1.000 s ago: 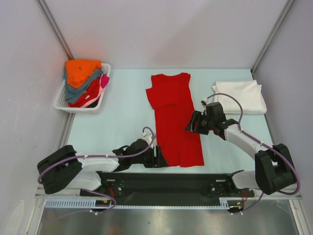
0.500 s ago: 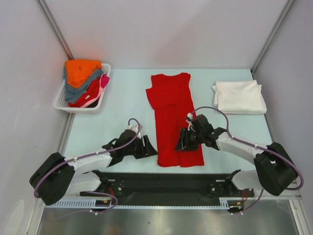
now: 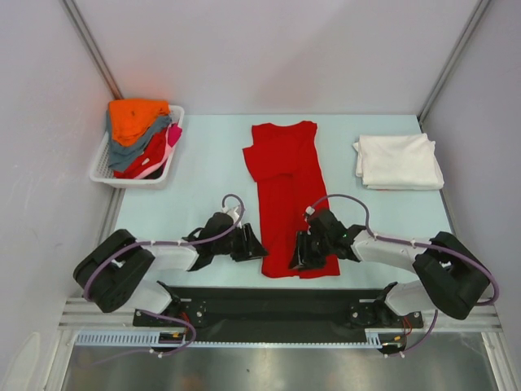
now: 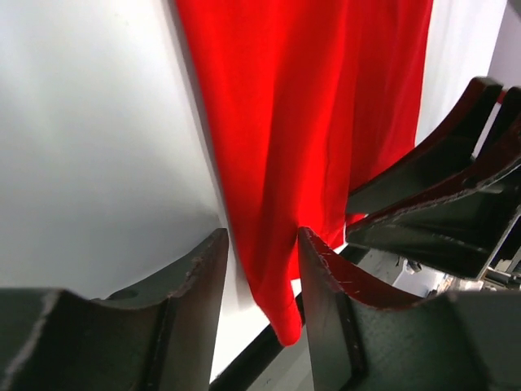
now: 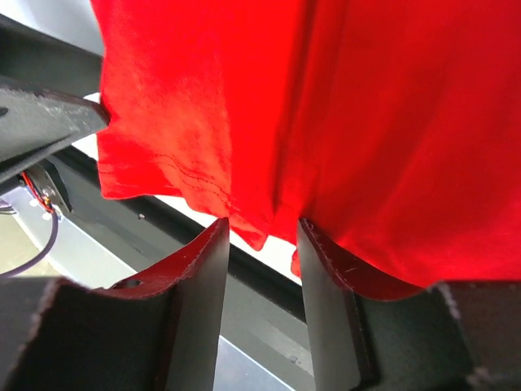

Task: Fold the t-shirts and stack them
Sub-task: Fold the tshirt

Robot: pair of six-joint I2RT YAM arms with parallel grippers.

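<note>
Bright even light, blurred wrist foregrounds

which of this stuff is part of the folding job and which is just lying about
Job: red t-shirt, folded cream-white t-shirt, orange, grey-teal and red t-shirts heaped in the basket, left claw, right claw.
Lying about: white mesh basket.

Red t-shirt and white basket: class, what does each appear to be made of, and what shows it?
Red t-shirt: soft matte knit cloth, probably cotton; it drapes and creases. White basket: apparently moulded plastic; stiff openwork mesh walls.
</note>
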